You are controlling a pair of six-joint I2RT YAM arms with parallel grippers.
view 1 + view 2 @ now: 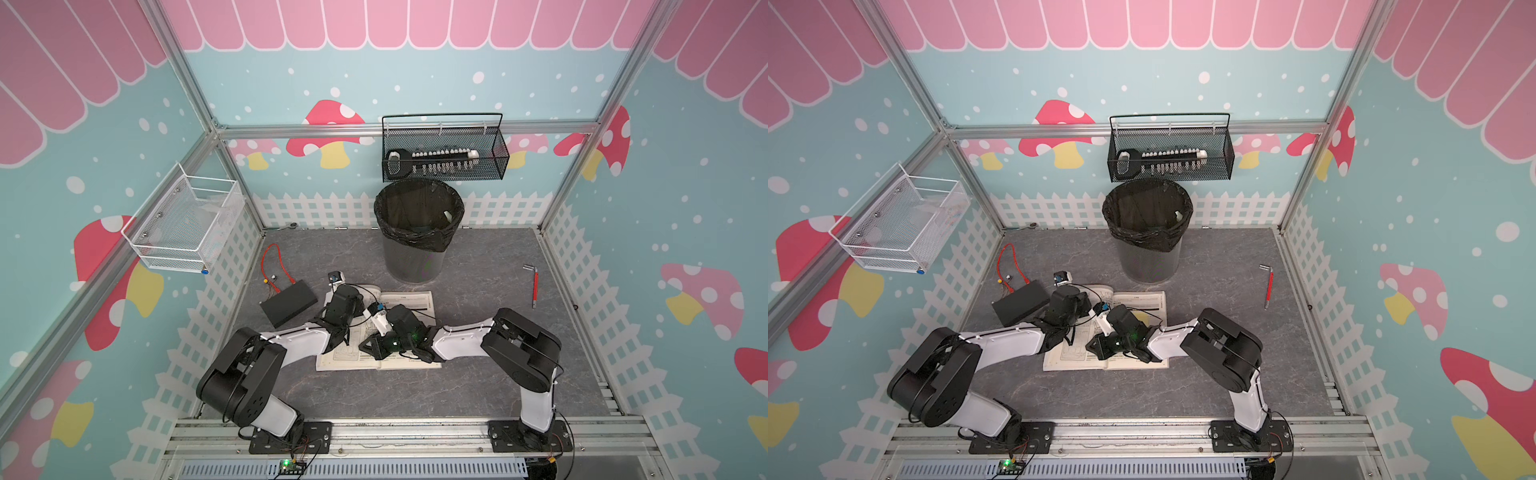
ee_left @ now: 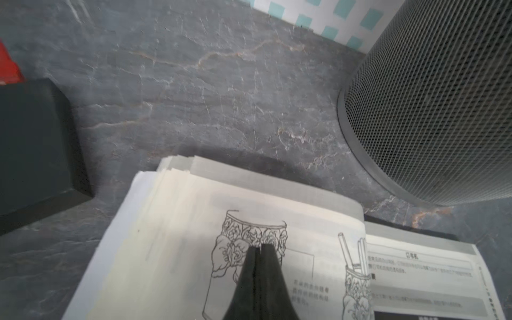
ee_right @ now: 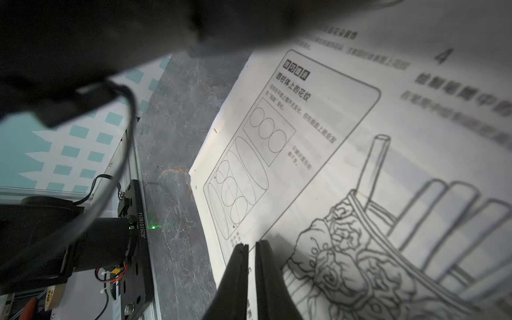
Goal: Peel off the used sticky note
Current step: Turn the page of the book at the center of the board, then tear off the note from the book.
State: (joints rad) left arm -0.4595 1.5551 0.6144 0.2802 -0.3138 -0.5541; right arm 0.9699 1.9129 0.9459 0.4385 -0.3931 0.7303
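Note:
An open book (image 1: 411, 301) lies flat on the grey table, showing printed drawings and text. A pale yellow sticky note (image 1: 1141, 318) shows on its right page in a top view, partly behind my right arm. It does not show in either wrist view. My left gripper (image 2: 260, 245) is shut, with its tips hovering over the flower drawing on the left page (image 2: 166, 235). My right gripper (image 3: 250, 245) hangs low over the left page's near part (image 3: 360, 124), pointing away from the note. Its jaws stand a narrow slit apart with nothing between them.
A black mesh bin (image 1: 415, 257) with a bag stands just behind the book. Left of the book are a black box (image 1: 289, 307) and a red cable (image 1: 272, 257). A red-handled tool (image 1: 535, 291) lies at the right. Wire baskets (image 1: 444, 153) hang on the walls.

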